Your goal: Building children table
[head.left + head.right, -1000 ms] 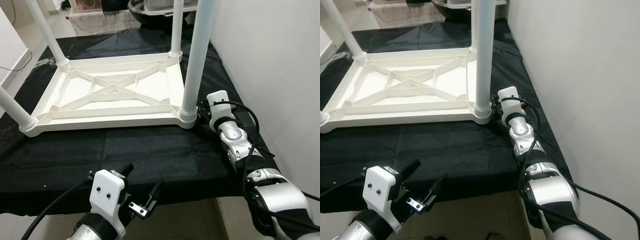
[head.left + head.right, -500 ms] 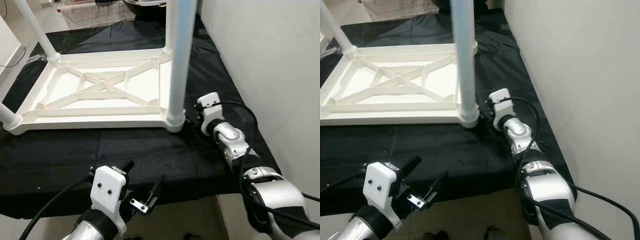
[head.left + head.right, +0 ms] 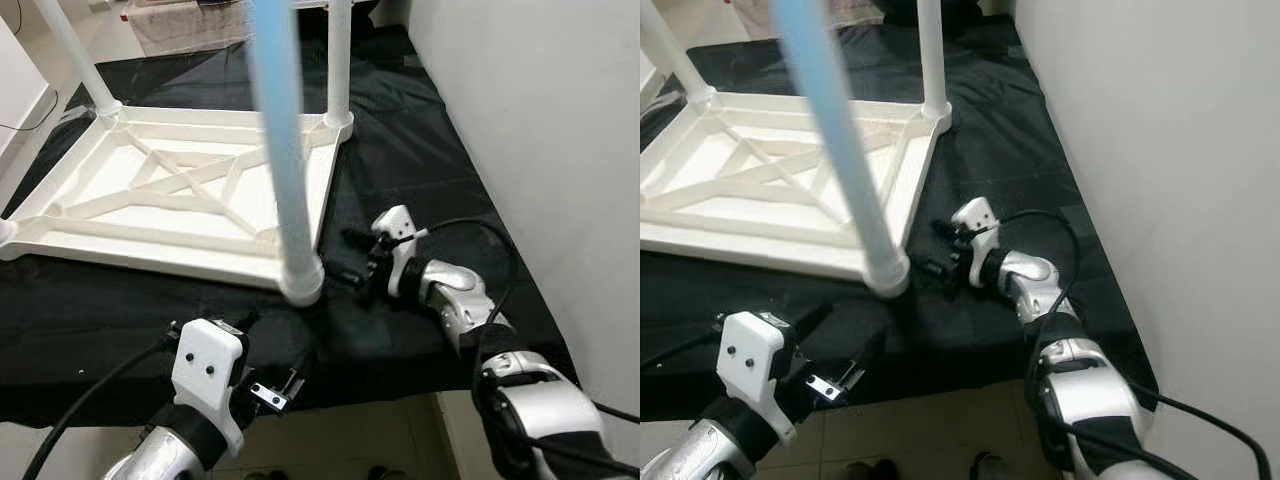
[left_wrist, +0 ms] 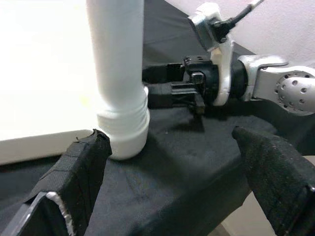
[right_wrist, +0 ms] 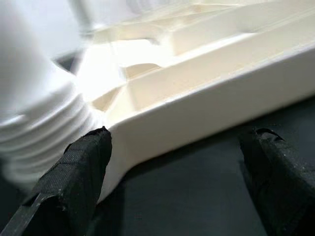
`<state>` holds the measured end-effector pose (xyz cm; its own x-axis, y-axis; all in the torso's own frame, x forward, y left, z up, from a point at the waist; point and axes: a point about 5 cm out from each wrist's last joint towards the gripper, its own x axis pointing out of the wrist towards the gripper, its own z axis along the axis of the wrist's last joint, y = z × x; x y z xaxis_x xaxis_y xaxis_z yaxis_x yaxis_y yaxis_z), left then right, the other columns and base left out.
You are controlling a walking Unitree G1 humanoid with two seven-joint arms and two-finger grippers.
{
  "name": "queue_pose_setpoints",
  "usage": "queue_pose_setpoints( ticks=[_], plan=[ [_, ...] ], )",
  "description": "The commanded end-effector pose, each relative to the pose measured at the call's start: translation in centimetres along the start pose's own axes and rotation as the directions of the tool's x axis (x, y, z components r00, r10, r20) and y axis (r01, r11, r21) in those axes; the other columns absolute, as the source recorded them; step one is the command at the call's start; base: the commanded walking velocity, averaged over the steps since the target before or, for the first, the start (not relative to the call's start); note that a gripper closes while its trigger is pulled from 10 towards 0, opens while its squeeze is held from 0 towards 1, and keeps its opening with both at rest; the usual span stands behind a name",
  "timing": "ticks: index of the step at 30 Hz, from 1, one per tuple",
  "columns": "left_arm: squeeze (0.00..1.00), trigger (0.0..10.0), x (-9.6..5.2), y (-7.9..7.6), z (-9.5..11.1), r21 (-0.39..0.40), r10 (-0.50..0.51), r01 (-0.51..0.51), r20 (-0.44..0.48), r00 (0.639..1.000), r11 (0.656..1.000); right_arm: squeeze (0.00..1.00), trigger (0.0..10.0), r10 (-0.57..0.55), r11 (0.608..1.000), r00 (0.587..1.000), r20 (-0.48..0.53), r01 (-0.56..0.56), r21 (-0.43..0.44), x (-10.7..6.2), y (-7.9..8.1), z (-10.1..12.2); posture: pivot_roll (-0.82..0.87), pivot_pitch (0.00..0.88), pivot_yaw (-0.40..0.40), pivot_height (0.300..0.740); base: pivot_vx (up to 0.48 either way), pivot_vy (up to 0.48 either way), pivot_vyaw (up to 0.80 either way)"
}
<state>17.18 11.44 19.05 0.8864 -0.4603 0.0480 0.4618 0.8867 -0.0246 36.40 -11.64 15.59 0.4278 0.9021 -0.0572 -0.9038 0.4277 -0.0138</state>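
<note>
You are working with the tabletop [image 3: 150, 215] lying upside down on the black cloth [image 3: 420, 150], legs pointing up. Your right gripper [image 3: 352, 268] is sitting just beside the near leg [image 3: 290, 200], fingers spread and gripping nothing. Your left gripper [image 3: 285, 375] is hovering at the cloth's near edge, fingers also spread. Closing in carelessly, you are risking shoving the corner sideways or tilting that leg in its socket [image 4: 123, 129], since nothing is bracing the frame.
</note>
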Motion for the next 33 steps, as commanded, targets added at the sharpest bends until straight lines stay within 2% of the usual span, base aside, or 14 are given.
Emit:
queue_pose_setpoints(
  ticks=[1, 7, 9, 10, 12, 16, 21, 24, 26, 27, 29, 31, 32, 33],
  plan=[
    [0.0, 10.0, -0.2, 0.3, -0.4, 0.006, 0.005, -0.005, -0.032, 0.999, 1.0, 0.0, 10.0, 0.124, 0.992, 0.992, 0.005, -0.124, 0.015, 0.8, 1.3, -0.2, 0.14, 0.256, 0.059, 0.74, 0.0, 0.0, 0.0],
    [0.0, 10.0, 0.0, 0.4, -0.4, 0.006, 0.007, -0.007, -0.027, 1.0, 1.0, 0.0, 10.0, 0.102, 0.995, 0.995, 0.021, -0.102, -0.015, 1.0, 1.0, 0.6, 0.13, 0.246, 0.051, 0.74, 0.0, 0.0, 0.0],
    [0.0, 10.0, 0.0, 0.3, -0.4, 0.005, 0.007, -0.007, -0.027, 1.0, 1.0, 0.0, 10.0, 0.056, 0.998, 0.998, 0.027, -0.056, -0.019, 1.1, 0.6, 0.8, 0.13, 0.242, 0.049, 0.74, 0.0, 0.0, 0.0],
    [0.0, 10.0, 0.1, 0.3, -0.5, 0.004, 0.007, -0.007, -0.026, 1.0, 1.0, 0.0, 10.0, -0.013, 1.0, 0.999, 0.037, 0.014, -0.024, 1.1, 0.1, 1.0, 0.13, 0.235, 0.045, 0.74, 0.0, 0.0, 0.0],
    [0.0, 10.0, 0.1, 0.2, -0.6, 0.002, 0.006, -0.006, -0.025, 1.0, 1.0, 0.0, 10.0, -0.081, 0.996, 0.995, 0.05, 0.082, -0.023, 1.0, -0.5, 1.3, 0.13, 0.235, 0.045, 0.74, 0.0, 0.0, 0.0],
    [0.0, 10.0, 0.4, 0.1, -0.7, 0.004, 0.011, -0.011, -0.022, 1.0, 1.0, 0.0, 10.0, -0.123, 0.992, 0.992, 0.011, 0.123, 0.0, -0.1, -1.3, 1.0, 0.13, 0.213, 0.042, 0.74, 0.0, 0.0, 0.0],
    [0.0, 10.0, 0.1, 0.8, -1.4, 0.014, 0.069, -0.068, -0.038, 0.997, 0.998, 0.0, 10.0, -0.198, 0.98, 0.979, -0.051, 0.197, -0.01, -2.4, -3.0, 1.4, 0.12, 0.181, 0.031, 0.74, 0.0, 0.0, 0.0],
    [0.0, 10.0, -0.4, 1.4, -2.5, 0.048, 0.131, -0.127, -0.077, 0.988, 0.991, 0.0, 10.0, -0.288, 0.957, 0.957, -0.038, 0.287, -0.031, -3.8, -4.2, 2.4, 0.11, 0.154, 0.021, 0.74, 0.0, 0.0, 0.0],
    [0.0, 10.0, -0.5, 1.7, -3.0, 0.062, 0.16, -0.155, -0.091, 0.983, 0.986, 0.0, 10.0, -0.363, 0.931, 0.932, -0.01, 0.362, -0.046, -4.3, -4.7, 2.8, 0.1, 0.137, 0.016, 0.74, 0.0, 0.0, 0.0],
    [0.0, 10.0, -0.5, 1.7, -3.0, 0.062, 0.16, -0.155, -0.091, 0.983, 0.986, 0.0, 10.0, -0.363, 0.931, 0.932, -0.01, 0.362, -0.046, -4.3, -4.7, 2.8, 0.1, 0.137, 0.016, 0.74, 0.0, 0.0, 0.0],
    [0.0, 10.0, -0.5, 2.1, -3.4, 0.068, 0.192, -0.186, -0.092, 0.977, 0.98, 0.0, 10.0, -0.47, 0.88, 0.882, 0.033, 0.471, -0.058, -4.9, -5.2, 2.9, 0.09, 0.118, 0.015, 0.74, 0.0, 0.0, 0.0],
    [0.0, 10.0, -0.5, 2.1, -3.4, 0.068, 0.192, -0.186, -0.092, 0.977, 0.98, 0.0, 10.0, -0.47, 0.88, 0.882, 0.033, 0.471, -0.058, -4.9, -5.2, 2.9, 0.09, 0.118, 0.015, 0.74, 0.0, 0.0, 0.0],
    [0.0, 10.0, -0.5, 2.3, -3.6, 0.071, 0.208, -0.202, -0.092, 0.974, 0.977, 0.0, 10.0, -0.501, 0.863, 0.865, 0.038, 0.502, -0.056, -5.2, -5.3, 2.7, 0.09, 0.118, 0.015, 0.74, 0.0, 0.0, 0.0],
    [0.0, 10.0, -0.5, 2.3, -3.6, 0.071, 0.208, -0.202, -0.092, 0.974, 0.977, 0.0, 10.0, -0.501, 0.863, 0.865, 0.038, 0.502, -0.056, -5.2, -5.3, 2.7, 0.09, 0.118, 0.015, 0.74, 0.0, 0.0, 0.0]
  ],
)
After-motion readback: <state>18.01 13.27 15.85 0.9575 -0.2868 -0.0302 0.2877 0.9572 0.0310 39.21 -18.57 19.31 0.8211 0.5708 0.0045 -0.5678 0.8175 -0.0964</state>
